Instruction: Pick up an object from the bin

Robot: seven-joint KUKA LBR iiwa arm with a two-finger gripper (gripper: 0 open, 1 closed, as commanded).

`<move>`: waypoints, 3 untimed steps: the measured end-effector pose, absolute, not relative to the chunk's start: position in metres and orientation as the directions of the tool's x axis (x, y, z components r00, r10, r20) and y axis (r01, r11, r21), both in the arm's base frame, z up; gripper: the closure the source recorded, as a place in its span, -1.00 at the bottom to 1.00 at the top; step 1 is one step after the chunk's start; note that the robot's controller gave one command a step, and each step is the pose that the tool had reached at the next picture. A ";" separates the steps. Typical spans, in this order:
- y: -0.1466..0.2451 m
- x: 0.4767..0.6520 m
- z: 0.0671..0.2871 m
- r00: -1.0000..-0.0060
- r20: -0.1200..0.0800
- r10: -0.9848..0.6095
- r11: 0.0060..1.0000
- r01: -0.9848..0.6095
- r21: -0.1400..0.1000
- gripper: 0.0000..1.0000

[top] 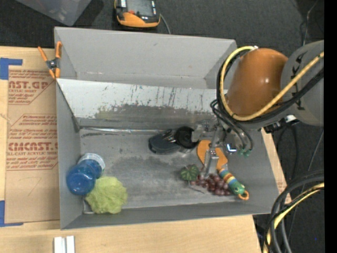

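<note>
End effector hangs low in the bin, just over a bunch of purple toy grapes. I cannot tell whether it is apart or together, because the wrist's cables crowd it, and nothing can be seen clamped in it.

I judge the grapes to be the nearest candidate. They lie right under its tip, a little toward the bin's near wall. Their long axis runs along that wall, with a green leaf at the end away from the arm and a beaded, many-coloured toy touching the end toward the arm. A grasp would probably best close across the short axis, coming almost straight down.

An orange piece sits just beyond the grapes, beside the tool, and could be nudged. Farther beyond the grapes, toward the back wall, lie a dark blue-black thing and a black round one. A blue cup and a green leafy lump are well apart from the grapes, in the corner away from the arm.

The floor is flat, scuffed grey metal, so the bunch may slide. The near wall rises close behind the grapes and leaves little room on that side.
</note>
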State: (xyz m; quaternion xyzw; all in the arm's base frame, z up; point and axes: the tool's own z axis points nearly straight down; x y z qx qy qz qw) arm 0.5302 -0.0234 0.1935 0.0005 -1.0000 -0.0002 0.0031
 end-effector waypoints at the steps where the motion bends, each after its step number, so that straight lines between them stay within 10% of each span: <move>1: -0.023 0.532 0.198 -1.000 -0.002 -0.002 1.000 -0.002 0.000 -1.00; 2: -0.068 0.491 0.097 -0.984 -0.002 0.177 0.984 0.177 0.002 -1.00; 3: -0.104 0.487 0.148 -1.000 -0.009 0.017 1.000 0.017 0.000 -1.00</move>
